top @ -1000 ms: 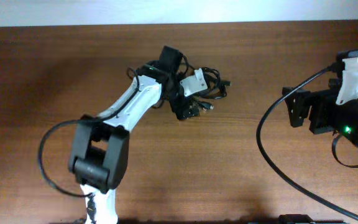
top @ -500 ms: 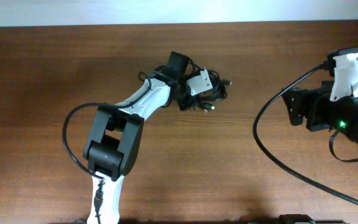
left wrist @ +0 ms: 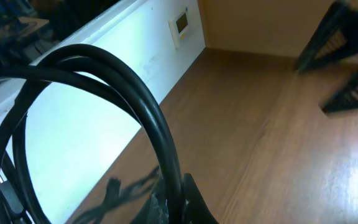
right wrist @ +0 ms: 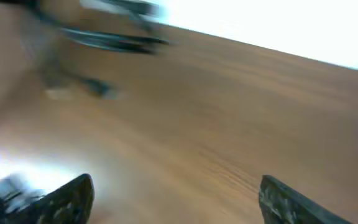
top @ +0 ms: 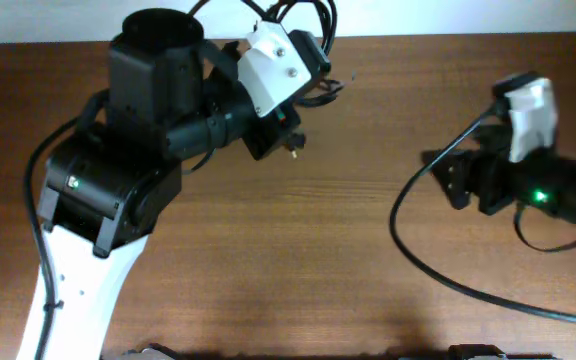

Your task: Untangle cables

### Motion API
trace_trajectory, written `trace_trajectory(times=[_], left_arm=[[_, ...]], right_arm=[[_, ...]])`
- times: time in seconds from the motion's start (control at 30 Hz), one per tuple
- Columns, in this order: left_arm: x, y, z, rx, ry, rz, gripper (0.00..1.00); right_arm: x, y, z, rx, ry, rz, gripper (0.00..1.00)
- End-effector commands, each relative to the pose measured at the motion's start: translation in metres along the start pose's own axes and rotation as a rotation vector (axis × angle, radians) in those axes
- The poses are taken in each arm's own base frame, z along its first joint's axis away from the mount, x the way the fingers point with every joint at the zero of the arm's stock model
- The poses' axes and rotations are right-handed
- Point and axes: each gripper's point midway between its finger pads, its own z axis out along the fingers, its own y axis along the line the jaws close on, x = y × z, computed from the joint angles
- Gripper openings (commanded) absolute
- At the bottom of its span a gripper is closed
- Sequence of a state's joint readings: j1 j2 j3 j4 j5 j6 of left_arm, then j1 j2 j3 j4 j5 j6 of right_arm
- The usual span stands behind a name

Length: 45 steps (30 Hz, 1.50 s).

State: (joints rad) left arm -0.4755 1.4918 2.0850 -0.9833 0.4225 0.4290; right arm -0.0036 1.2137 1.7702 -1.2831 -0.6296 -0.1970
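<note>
The cables [top: 325, 22] are thin black cords, lifted off the table in a bunch at the top of the overhead view. A plug end [top: 295, 150] dangles below them. My left gripper [top: 316, 68] is raised high and shut on them. In the left wrist view, the cables [left wrist: 123, 81] arc up in loops from between my left gripper's [left wrist: 182, 202] closed fingertips. My right gripper [top: 446, 176] hovers high over the table's right side, open. Its fingers [right wrist: 73, 196] stand wide apart in the right wrist view with only bare wood between them. The cables [right wrist: 114, 38] are a blur far ahead.
A thick black arm cable [top: 418, 250] curves over the brown wooden table [top: 298, 260] on the right. A white wall [left wrist: 92, 93] runs along the table's far edge.
My left gripper has shut on the cable bundle and lifted it high off the table toward the camera. The right arm has shifted a little to the left.
</note>
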Motion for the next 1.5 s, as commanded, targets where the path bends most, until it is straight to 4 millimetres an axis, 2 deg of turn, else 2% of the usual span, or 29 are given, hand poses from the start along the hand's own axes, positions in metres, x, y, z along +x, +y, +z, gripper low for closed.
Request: trace_trajectory(times=[0.0, 0.03, 0.07, 0.13, 0.2, 0.27, 0.3, 0.37, 0.43, 0.5, 0.53, 0.6, 0.67, 0.73, 0.87, 0.93, 0.97, 1.0, 1.07, 1.13, 1.17, 1.2, 1.23, 1.27, 1.3, 1.33, 1.37, 1.43, 1.47], left_arm=[[-0.006, -0.003, -0.009, -0.002, -0.023, -0.009, 0.00], [-0.006, -0.003, -0.009, -0.002, -0.021, -0.032, 0.00], [-0.005, -0.003, -0.009, -0.001, -0.019, -0.049, 0.00], [-0.008, -0.004, -0.013, -0.003, -0.027, -0.094, 0.00], [-0.017, -0.008, -0.028, -0.011, -0.060, -0.210, 0.00], [-0.030, -0.015, -0.052, -0.015, -0.114, -0.272, 0.00], [-0.043, -0.025, -0.071, 0.011, -0.168, -0.255, 0.00], [-0.053, -0.035, -0.098, 0.005, -0.217, -0.241, 0.00], [-0.055, -0.040, -0.109, 0.003, -0.233, -0.251, 0.00], [-0.052, -0.041, -0.109, 0.004, -0.219, -0.257, 0.00], [-0.043, -0.039, -0.101, 0.003, -0.180, -0.269, 0.00], [-0.035, -0.035, -0.085, 0.014, -0.140, -0.285, 0.00], [-0.031, -0.031, -0.073, 0.019, -0.119, -0.292, 0.00], [-0.035, -0.030, -0.075, 0.019, -0.137, -0.284, 0.00], [-0.048, -0.041, -0.101, 0.023, -0.200, -0.272, 0.00], [-0.052, -0.046, -0.114, 0.018, -0.221, -0.265, 0.00], [-0.053, -0.047, -0.117, 0.018, -0.226, -0.266, 0.00], [-0.053, -0.047, -0.118, 0.017, -0.228, -0.266, 0.00], [-0.049, -0.044, -0.117, -0.003, -0.214, -0.272, 0.00], [-0.022, -0.005, -0.143, -0.293, -0.140, -0.316, 0.00], [-0.010, 0.012, -0.167, -0.447, -0.117, -0.337, 0.00], [0.004, 0.028, -0.209, -0.657, -0.102, -0.353, 0.00], [0.019, 0.041, -0.258, -0.894, -0.088, -0.372, 0.00], [0.029, 0.042, -0.301, -1.078, -0.087, -0.385, 0.00], [0.034, 0.041, -0.321, -1.161, -0.089, -0.392, 0.00], [0.037, 0.038, -0.331, -1.197, -0.087, -0.395, 0.00], [0.039, 0.039, -0.329, -1.192, -0.077, -0.396, 0.00], [0.046, 0.043, -0.318, -1.181, -0.031, -0.399, 0.00], [0.049, 0.045, -0.306, -1.146, -0.006, -0.399, 0.00]], right_arm=[[-0.020, 0.093, -0.016, -0.607, -0.167, -0.259, 0.98], [-0.021, 0.117, -0.019, -0.778, -0.236, -0.384, 0.99], [-0.019, 0.127, -0.014, -0.825, -0.246, -0.452, 0.99], [0.001, 0.147, 0.020, -0.842, -0.180, -0.659, 0.99], [0.019, 0.154, 0.055, -0.732, -0.056, -0.802, 0.99], [0.018, 0.154, 0.067, -0.649, -0.037, -0.877, 0.99], [0.013, 0.153, 0.068, -0.632, -0.058, -0.894, 0.99], [0.012, 0.149, 0.071, -0.608, -0.051, -0.900, 0.99], [0.012, 0.149, 0.071, -0.608, -0.048, -0.895, 0.99], [0.010, 0.149, 0.072, -0.598, -0.058, -0.904, 0.99], [-0.001, 0.141, 0.075, -0.525, -0.079, -0.938, 0.99], [-0.030, 0.127, 0.073, -0.361, -0.115, -0.953, 0.99], [-0.070, 0.119, 0.045, -0.190, -0.192, -0.953, 0.99], [-0.074, 0.117, 0.044, -0.173, -0.196, -0.951, 0.99], [-0.062, 0.119, 0.090, -0.297, -0.122, -0.911, 0.99], [-0.061, 0.126, 0.100, -0.356, -0.130, -0.905, 0.99], [-0.061, 0.126, 0.103, -0.367, -0.132, -0.903, 0.79], [-0.062, 0.126, 0.104, -0.364, -0.132, -0.904, 0.04], [-0.063, 0.121, 0.104, -0.348, -0.125, -0.872, 0.04], [-0.073, 0.069, 0.094, -0.212, -0.099, -0.723, 0.04], [-0.080, 0.017, 0.081, -0.105, -0.093, -0.587, 0.04], [-0.084, -0.025, 0.067, -0.021, -0.099, -0.486, 0.04], [-0.084, -0.084, 0.038, 0.100, -0.123, -0.339, 0.04], [-0.081, -0.115, 0.019, 0.178, -0.133, -0.268, 0.04], [-0.075, -0.153, -0.008, 0.280, -0.148, -0.165, 0.04], [-0.071, -0.165, -0.020, 0.298, -0.162, -0.125, 0.04], [-0.071, -0.165, -0.022, 0.296, -0.168, -0.120, 0.04], [-0.075, -0.163, -0.017, 0.304, -0.168, -0.140, 0.04], [-0.075, -0.159, -0.014, 0.287, -0.164, -0.140, 0.04]])
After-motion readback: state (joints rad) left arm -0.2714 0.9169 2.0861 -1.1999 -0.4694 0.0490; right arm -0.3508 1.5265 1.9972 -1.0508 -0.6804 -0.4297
